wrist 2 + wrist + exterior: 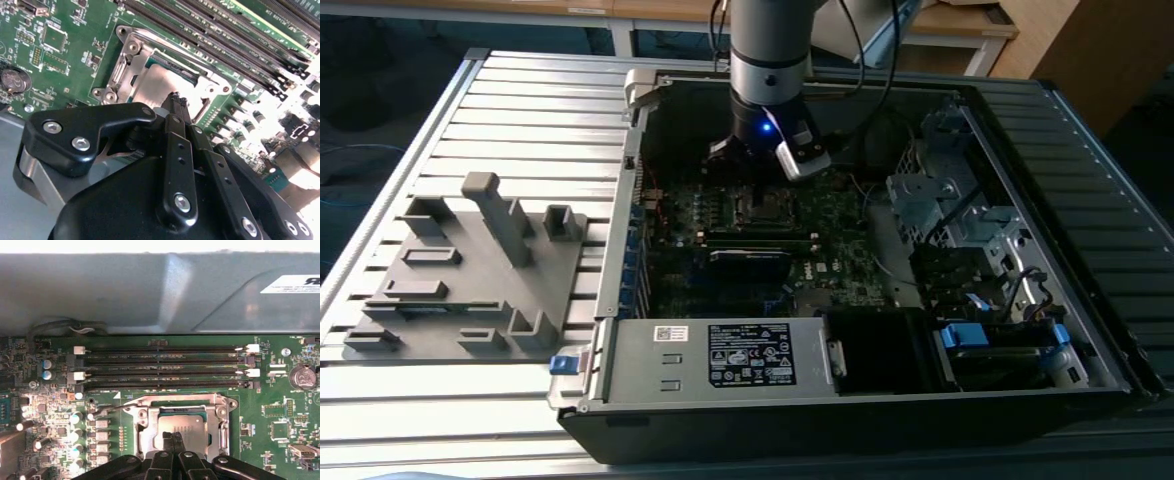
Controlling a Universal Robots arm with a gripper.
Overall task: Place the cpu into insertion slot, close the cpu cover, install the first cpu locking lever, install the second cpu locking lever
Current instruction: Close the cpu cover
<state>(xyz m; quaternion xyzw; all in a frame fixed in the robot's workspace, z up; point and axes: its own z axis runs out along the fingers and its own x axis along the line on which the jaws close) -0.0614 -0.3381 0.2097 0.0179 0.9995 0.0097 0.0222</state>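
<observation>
In both wrist views the cpu [182, 426] [152, 82] lies flat in the insertion slot [761, 205], its silvery top facing up. The cpu cover [216, 422] [131, 45], a silvery frame, lies down around it, and the chip shows through its window. My gripper [172, 436] [176, 100] hangs right over the chip. The black fingers are shut against each other with nothing visible between them, their tips at or just above the chip's top. A thin metal lever end [107, 410] sticks out beside the cover. In the exterior view the arm [767, 90] reaches down into the open computer case.
Long black memory slots [160, 365] run close beside the socket, with the grey case wall [150, 295] behind them. Capacitors [75, 417] stand near one side and a coin battery [302, 376] on the other. A grey fixture plate [460, 270] lies at the exterior view's left.
</observation>
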